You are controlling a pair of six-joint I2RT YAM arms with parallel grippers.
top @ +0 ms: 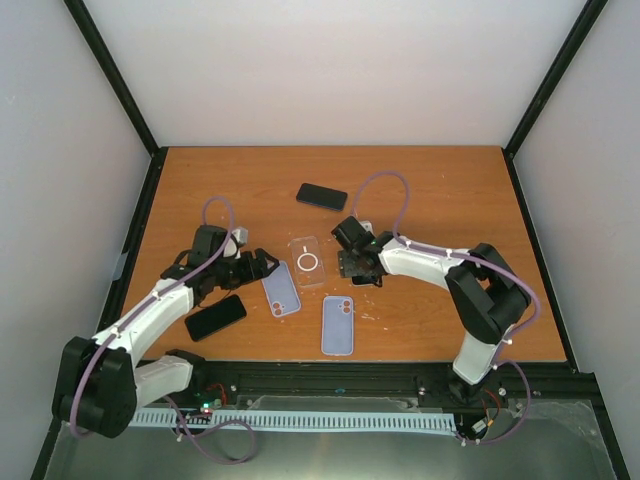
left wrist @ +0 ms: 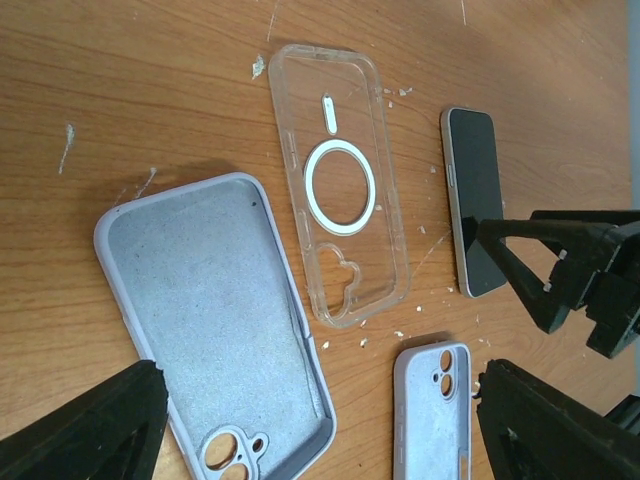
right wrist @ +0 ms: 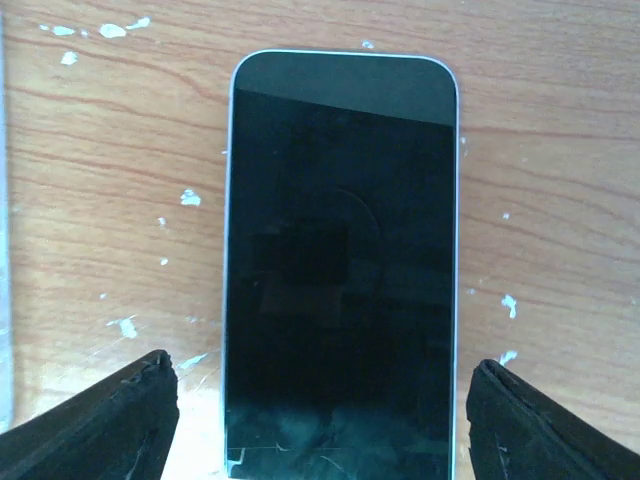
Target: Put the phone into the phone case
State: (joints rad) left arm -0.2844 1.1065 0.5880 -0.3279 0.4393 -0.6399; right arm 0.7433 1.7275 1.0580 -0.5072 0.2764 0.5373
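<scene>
A black-screened phone (right wrist: 340,260) lies flat on the table between the open fingers of my right gripper (right wrist: 325,425), one finger on each long side, apart from it. It also shows in the left wrist view (left wrist: 473,200), where the right gripper (left wrist: 560,275) stands over its end. In the top view the right gripper (top: 358,262) covers it. A clear case (top: 307,261) with a white ring lies just left of it. A lavender case (left wrist: 215,320) lies open side up below my open, empty left gripper (top: 262,266).
A second lavender case (top: 338,325) lies nearer the front edge. A black phone (top: 321,196) lies farther back and another black phone (top: 215,317) lies beside the left arm. White crumbs dot the wood around the cases.
</scene>
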